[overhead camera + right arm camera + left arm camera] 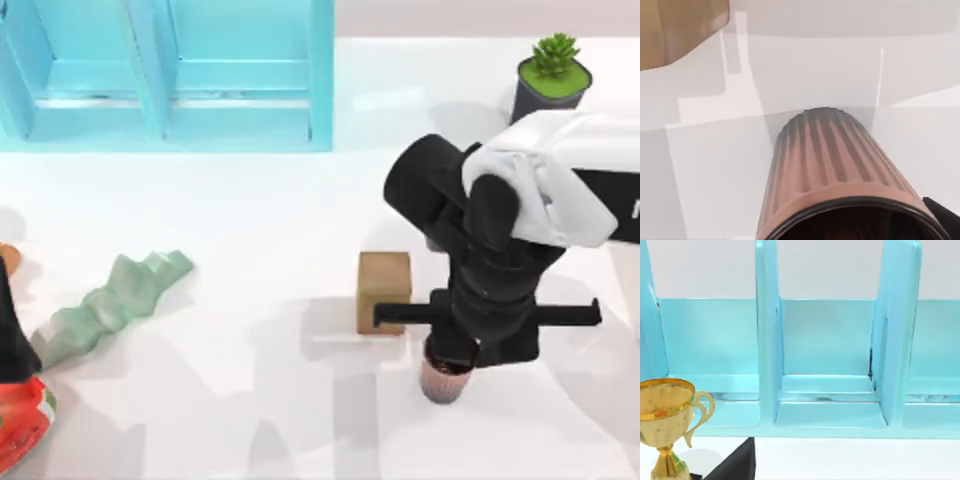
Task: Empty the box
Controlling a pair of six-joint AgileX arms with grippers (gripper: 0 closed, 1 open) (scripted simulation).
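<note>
Right tool [452, 362], lower right of centre: over a ribbed pink cup [443, 380], upright on the bench [260, 420]; finger spread cannot be told. Tan box [384, 290] just left. Green crumpled piece [110, 303], left. Potted plant [551, 78], upper right. Blue shelf [170, 75], upper left. Left arm at the left edge.

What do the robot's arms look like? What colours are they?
The right arm is made of chunky, rounded black segments with a smooth white shell over its upper part. Near its end a thin straight black bar sticks out to both sides. The left arm is a plain black shape at the table's left edge.
</note>
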